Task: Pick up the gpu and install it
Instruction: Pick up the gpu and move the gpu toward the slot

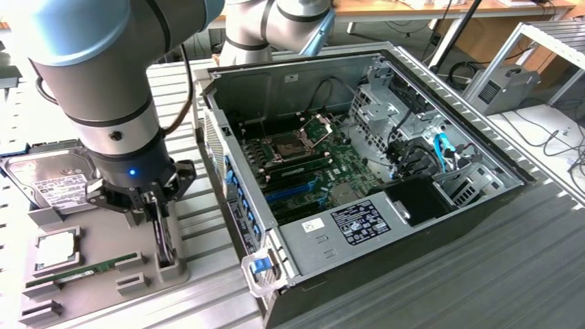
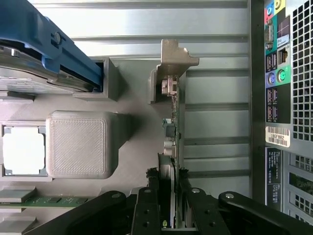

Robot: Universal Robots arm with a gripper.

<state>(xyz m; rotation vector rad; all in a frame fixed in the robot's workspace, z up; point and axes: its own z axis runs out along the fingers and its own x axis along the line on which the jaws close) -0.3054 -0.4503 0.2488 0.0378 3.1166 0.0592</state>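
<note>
The gpu [image 1: 166, 238] stands on edge in a slot of the grey parts tray [image 1: 101, 229], at the exterior view's left of the open computer case [image 1: 366, 171]. In the wrist view I look down on the gpu [image 2: 172, 122] as a thin green board, with its silver bracket [image 2: 174, 58] at the far end. My gripper [image 1: 157, 214] hangs straight over it. The black fingers [image 2: 148, 198] of my gripper [image 2: 168, 191] press against both faces of the card, shut on it. The card's lower part is hidden in the slot.
On the tray lie a silver hard drive [image 1: 51, 179], a CPU [image 1: 57, 250] and a RAM stick [image 1: 84, 271]. The case's motherboard [image 1: 302, 168] is exposed. The case's rear port panel [image 2: 283, 98] stands close beside the gpu. The ribbed metal table [image 1: 475, 274] runs around the case.
</note>
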